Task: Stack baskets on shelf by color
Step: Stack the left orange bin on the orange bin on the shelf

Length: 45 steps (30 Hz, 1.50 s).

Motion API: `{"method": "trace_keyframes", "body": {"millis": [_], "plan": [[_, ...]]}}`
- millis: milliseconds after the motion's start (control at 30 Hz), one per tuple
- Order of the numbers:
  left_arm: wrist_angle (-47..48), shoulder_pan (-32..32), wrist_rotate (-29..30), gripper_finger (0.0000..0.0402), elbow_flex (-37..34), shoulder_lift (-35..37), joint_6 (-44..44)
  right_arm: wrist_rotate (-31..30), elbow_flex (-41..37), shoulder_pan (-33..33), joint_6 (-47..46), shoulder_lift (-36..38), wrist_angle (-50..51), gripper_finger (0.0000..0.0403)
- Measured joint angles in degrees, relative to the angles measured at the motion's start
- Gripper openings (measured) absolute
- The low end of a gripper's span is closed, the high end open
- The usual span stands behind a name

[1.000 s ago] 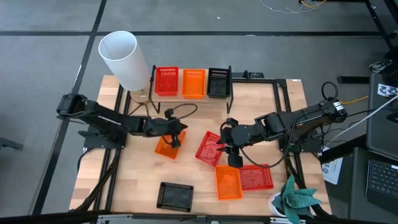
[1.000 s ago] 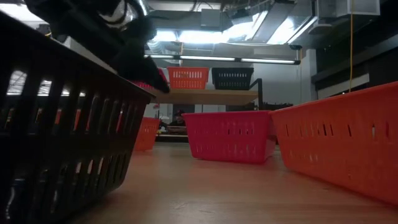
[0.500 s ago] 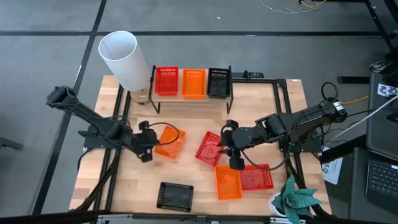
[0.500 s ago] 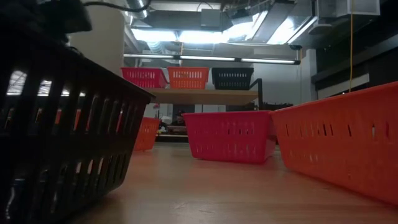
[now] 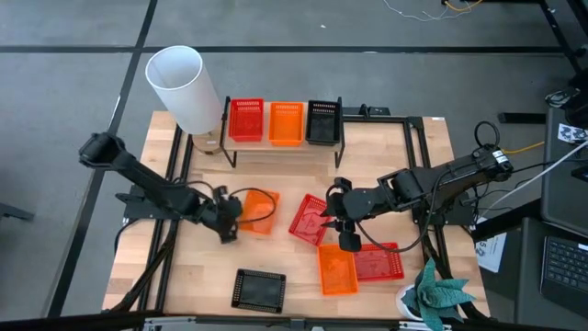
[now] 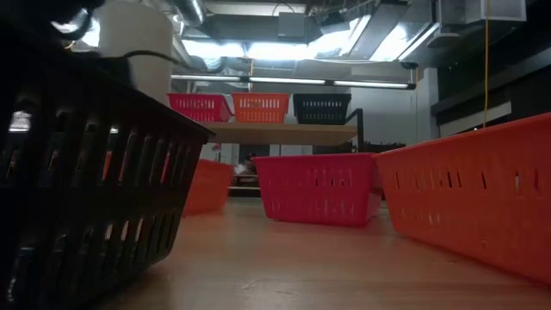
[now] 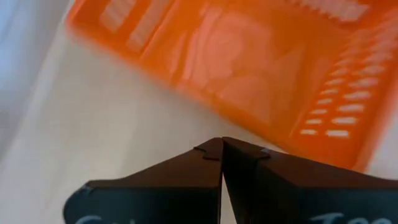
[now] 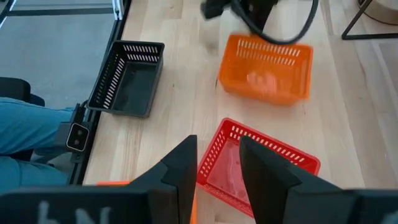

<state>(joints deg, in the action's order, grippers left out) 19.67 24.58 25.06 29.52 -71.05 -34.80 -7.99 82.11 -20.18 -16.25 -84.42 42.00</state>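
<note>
Orange, red and black baskets are seen singly on the shelf; five remain tabled. Left gripper is pressed together, empty; right gripper is spread.

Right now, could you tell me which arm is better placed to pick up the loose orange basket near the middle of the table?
Left. Its gripper sits right beside that orange basket, fingers shut. The right gripper is over by the red basket, fingers open, farther from the orange one.

Three baskets sit side by side on the shelf (five more lie loose on the table).
</note>
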Motion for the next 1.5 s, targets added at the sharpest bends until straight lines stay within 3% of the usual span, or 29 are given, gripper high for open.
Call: {"method": "trace_keyframes", "body": {"millis": [200,300,433,533,733,867,1067,1267,1500], "plan": [[-21.44,-4.13,-0.12,0.0,0.0,-7.54,10.59,0.01,0.0,0.0,-1.75,0.0,-0.26,0.0118],[-23.18,-5.37,-0.15,0.0,0.89,-8.47,12.68,0.0,0.0,-0.27,-1.48,-0.23,-0.25,0.0118],[-15.36,-4.59,-0.9,0.0,3.35,-6.07,14.0,0.04,0.0,-0.74,-1.2,-2.31,-0.26,0.0118],[-7.11,-2.34,-0.9,0.0,6.28,-0.46,13.95,0.02,0.0,-1.01,0.81,-6.03,-1.53,0.0118],[9.29,3.98,-0.94,0.0,11.97,9.53,11.47,0.04,0.0,-1.03,10.91,-15.55,-13.62,0.0118],[14.01,8.33,-0.98,0.0,12.33,15.58,10.45,0.15,0.0,0.08,13.42,-20.89,-21.09,0.0118],[21.43,12.62,-0.38,0.0,12.35,22.0,5.4,-0.18,-0.04,3.67,7.71,-26.56,-24.04,0.0118],[27.05,14.3,3.06,0.0,12.33,24.2,2.03,0.04,-0.04,5.11,7.53,-30.51,-26.29,0.0118],[28.22,14.36,3.17,0.0,12.33,24.2,1.28,0.07,0.0,5.03,10.32,-32.32,-27.01,0.0118]]}}
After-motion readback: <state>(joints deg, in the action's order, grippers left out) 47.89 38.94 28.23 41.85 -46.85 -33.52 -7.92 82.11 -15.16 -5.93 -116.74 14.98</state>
